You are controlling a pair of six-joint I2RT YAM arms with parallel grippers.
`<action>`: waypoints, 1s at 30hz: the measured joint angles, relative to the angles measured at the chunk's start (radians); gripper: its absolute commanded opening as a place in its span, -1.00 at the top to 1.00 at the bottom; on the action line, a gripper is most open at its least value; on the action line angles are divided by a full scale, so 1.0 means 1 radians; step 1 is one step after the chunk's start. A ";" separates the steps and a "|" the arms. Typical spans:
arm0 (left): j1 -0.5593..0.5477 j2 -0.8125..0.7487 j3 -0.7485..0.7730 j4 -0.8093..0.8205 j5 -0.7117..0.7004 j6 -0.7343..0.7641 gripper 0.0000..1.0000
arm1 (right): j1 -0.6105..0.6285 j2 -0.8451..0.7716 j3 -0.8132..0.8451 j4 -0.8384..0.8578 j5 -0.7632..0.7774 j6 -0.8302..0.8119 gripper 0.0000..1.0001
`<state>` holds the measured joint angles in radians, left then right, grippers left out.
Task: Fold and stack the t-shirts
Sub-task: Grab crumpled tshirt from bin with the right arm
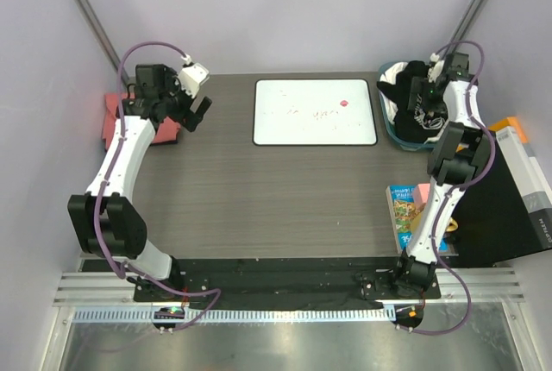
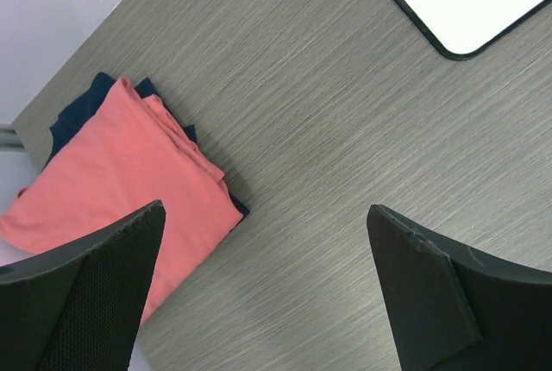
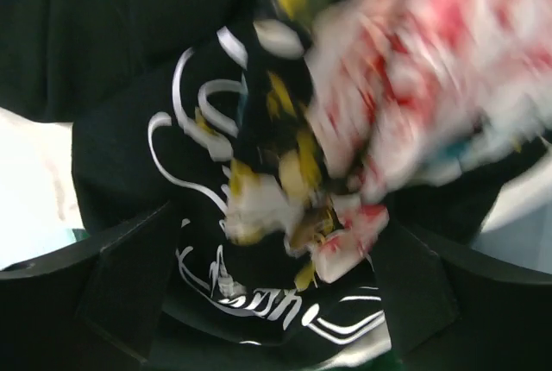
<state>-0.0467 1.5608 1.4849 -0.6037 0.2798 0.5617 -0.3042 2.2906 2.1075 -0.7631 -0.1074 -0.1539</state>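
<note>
Your right tool [image 3: 280, 246] sits spread astride the black tee [image 3: 129, 112], which lies bunched in the bin [image 1: 390, 132] at the tabletop's [image 1: 259, 190] far right corner. Pinch here and you may gather several layers, or drag a white tee [image 3: 26, 181] out too. Your left tool [image 2: 266, 211] hangs spread and empty beside the folded coral tee [image 2: 129, 172].

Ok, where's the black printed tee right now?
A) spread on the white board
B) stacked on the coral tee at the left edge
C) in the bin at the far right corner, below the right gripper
C: the black tee lies crumpled in the bin, with the right gripper open just over it.
</note>
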 measured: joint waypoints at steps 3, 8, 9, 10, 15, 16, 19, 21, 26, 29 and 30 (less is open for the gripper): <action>-0.014 -0.011 0.000 0.000 -0.005 0.018 -1.00 | 0.012 0.043 0.000 -0.011 -0.026 -0.019 0.46; -0.029 -0.026 0.000 0.000 -0.019 0.027 -0.99 | 0.014 0.047 0.030 -0.033 -0.047 -0.035 0.98; -0.030 -0.027 0.000 0.000 -0.020 0.026 -0.97 | 0.016 0.046 0.038 -0.034 -0.045 -0.035 0.98; -0.031 -0.030 0.000 -0.001 -0.026 0.026 -0.95 | 0.019 0.046 0.045 -0.038 -0.042 -0.035 0.98; -0.032 -0.053 -0.012 0.000 -0.031 0.018 -0.89 | 0.040 0.012 0.083 -0.062 -0.016 -0.035 0.98; -0.033 -0.058 -0.017 0.001 -0.031 0.016 -0.88 | 0.044 -0.002 0.092 -0.066 -0.016 -0.036 0.98; -0.042 -0.067 -0.029 0.000 -0.031 0.008 -0.88 | 0.064 -0.072 0.144 -0.072 -0.018 -0.051 0.98; -0.056 -0.067 -0.031 0.000 -0.032 -0.001 -0.88 | 0.083 -0.126 0.179 -0.068 -0.017 -0.066 0.98; -0.093 -0.063 -0.031 0.003 -0.031 -0.009 -0.87 | 0.164 -0.276 0.234 -0.019 -0.016 -0.130 0.98; -0.112 -0.050 -0.031 0.010 -0.033 -0.012 -0.82 | 0.229 -0.375 0.219 0.053 -0.047 -0.185 0.98; -0.116 -0.047 -0.031 0.013 -0.034 -0.013 -0.82 | 0.245 -0.383 0.218 0.059 -0.050 -0.191 0.98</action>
<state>-0.1627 1.5143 1.4540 -0.5911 0.2455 0.5488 -0.0589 1.9072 2.3257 -0.7040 -0.1577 -0.3447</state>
